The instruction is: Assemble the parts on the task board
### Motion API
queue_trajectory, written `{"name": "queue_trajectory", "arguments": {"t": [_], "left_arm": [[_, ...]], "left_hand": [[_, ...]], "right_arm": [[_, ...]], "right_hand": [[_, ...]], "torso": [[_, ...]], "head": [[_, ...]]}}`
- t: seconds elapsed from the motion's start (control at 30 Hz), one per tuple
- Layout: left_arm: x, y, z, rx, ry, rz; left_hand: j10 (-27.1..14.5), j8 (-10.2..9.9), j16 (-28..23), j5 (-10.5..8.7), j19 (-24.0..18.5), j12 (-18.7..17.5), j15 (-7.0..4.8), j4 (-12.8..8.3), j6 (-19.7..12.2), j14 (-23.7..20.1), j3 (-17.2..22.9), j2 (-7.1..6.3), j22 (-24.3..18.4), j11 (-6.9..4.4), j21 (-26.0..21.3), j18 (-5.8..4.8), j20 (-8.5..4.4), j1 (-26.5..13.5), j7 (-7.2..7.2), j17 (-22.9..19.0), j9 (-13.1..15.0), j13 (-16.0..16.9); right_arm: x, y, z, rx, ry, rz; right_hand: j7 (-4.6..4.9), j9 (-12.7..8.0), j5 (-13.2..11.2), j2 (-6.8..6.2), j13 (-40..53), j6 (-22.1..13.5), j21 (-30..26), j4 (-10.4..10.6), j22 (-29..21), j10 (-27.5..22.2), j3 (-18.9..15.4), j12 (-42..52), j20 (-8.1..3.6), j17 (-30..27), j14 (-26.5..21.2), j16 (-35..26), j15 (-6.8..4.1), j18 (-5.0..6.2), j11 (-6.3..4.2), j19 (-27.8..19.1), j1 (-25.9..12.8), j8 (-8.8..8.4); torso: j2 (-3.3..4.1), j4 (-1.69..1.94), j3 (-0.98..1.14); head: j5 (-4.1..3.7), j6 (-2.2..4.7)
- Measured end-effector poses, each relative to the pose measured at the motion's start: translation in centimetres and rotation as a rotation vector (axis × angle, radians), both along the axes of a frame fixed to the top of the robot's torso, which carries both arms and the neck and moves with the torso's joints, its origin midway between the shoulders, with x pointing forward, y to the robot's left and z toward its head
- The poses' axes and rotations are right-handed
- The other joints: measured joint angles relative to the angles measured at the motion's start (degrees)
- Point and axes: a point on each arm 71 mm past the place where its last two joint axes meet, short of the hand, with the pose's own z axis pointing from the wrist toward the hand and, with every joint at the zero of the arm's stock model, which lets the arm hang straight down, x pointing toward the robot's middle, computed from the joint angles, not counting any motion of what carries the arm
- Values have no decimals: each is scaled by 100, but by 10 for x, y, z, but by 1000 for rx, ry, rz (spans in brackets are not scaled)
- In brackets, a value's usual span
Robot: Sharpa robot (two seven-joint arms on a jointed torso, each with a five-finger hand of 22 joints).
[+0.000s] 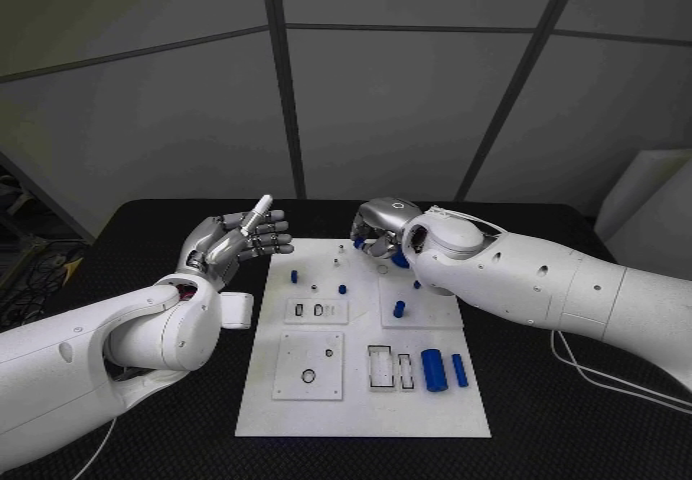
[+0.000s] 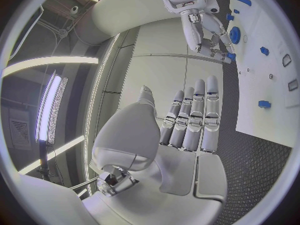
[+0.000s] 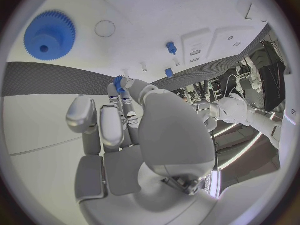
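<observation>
White task board [image 1: 289,415] near edge free; left hand [image 1: 231,243] spread (off board), right hand [image 1: 381,228] pinching blue part [image 3: 118,80].

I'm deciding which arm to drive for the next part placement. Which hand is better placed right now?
The right hand. It sits over the far end of the task board, its fingers apparently pinching a small blue part. The left hand is raised beside the board, open-palmed, holding nothing.

Task board [image 1: 361,400] mid-table [image 1: 144,225]; left hand [image 1: 231,243] raised beside its far left corner, right hand [image 1: 381,222] over the far edge; gear [image 3: 50,35] lying on board nearby.
</observation>
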Motion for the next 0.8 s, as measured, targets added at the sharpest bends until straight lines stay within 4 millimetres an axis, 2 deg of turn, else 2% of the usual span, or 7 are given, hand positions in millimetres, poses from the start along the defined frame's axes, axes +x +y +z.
{"name": "queue_trajectory", "arguments": {"t": [0.33,0.8], "left_arm": [[1,-1,1,0,0,-1],[1,-3,2,-2,-3,-6]], "left_hand": [[0,-13,-11,0,0,0,0,-16,0,0,-2,21,0,0,0,0,0,21,0,4,0,0],[0,-13,-21,0,0,0,0,-23,0,0,-8,21,0,0,0,0,0,20,0,11,0,0]], "right_arm": [[6,14,-2,5,-1,-2],[10,24,-5,-1,10,-5]], "right_hand": [[0,-2,0,-32,0,0,22,1,12,0,1,-2,0,-18,0,0,0,0,0,0,-32,-1],[0,-6,-9,-56,-1,-1,23,19,12,0,17,-23,0,-30,0,0,0,1,0,0,-56,-7]], "torso": [[19,24,-12],[32,25,-15]], "head": [[8,5],[35,-6]]}}
